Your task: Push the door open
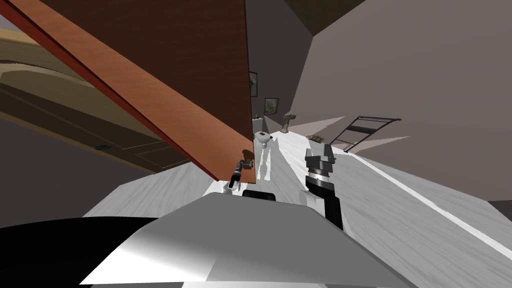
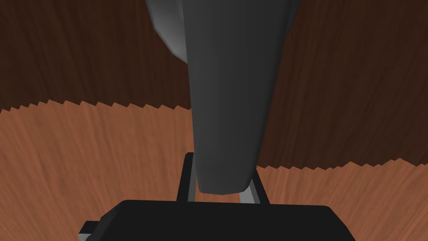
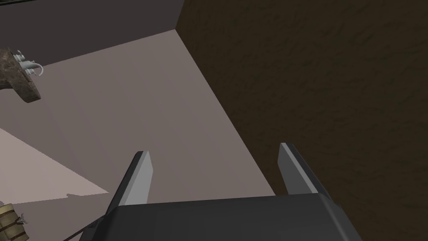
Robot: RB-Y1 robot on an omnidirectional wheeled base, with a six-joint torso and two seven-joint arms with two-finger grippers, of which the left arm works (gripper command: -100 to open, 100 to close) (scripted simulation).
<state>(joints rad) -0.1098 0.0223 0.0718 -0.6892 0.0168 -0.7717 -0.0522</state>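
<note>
Left gripper (image 2: 221, 178) clamping door handle (image 2: 234, 104), fingers (image 2: 187, 180) part-hidden

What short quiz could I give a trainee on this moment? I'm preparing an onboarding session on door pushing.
1. True or false: the left gripper is shut on the dark grey door handle.
2. Multiple choice: the right gripper has its fingers A) shut, B) open, C) closed on a towel.
3. Short answer: what colour is the door?
Key: 1 true; 2 B; 3 reddish brown.
</note>
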